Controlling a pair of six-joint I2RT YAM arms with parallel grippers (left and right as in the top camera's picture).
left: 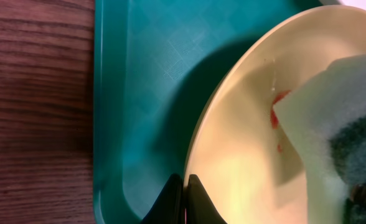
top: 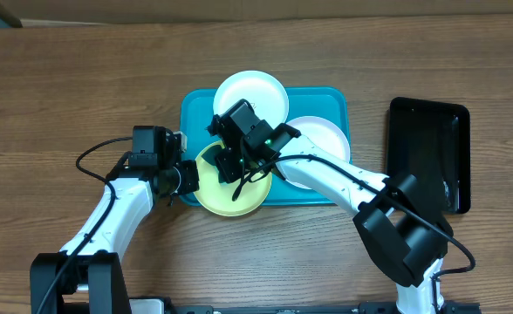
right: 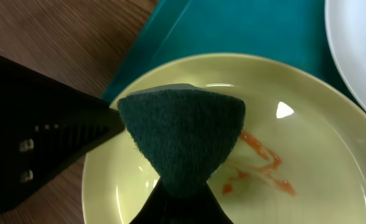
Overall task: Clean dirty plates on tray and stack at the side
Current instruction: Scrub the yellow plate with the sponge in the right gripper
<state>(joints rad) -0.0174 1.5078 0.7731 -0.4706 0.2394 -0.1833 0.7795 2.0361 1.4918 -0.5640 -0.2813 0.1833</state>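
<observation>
Right gripper, jaws clamped on sponge, hangs just beside yellow plate's central smear; left gripper jaws pinch its rim.

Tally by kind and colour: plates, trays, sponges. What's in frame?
white plates: 2
yellow-green plate: 1
turquoise tray: 1
black tray: 1
sponge: 1
Total: 6
</observation>
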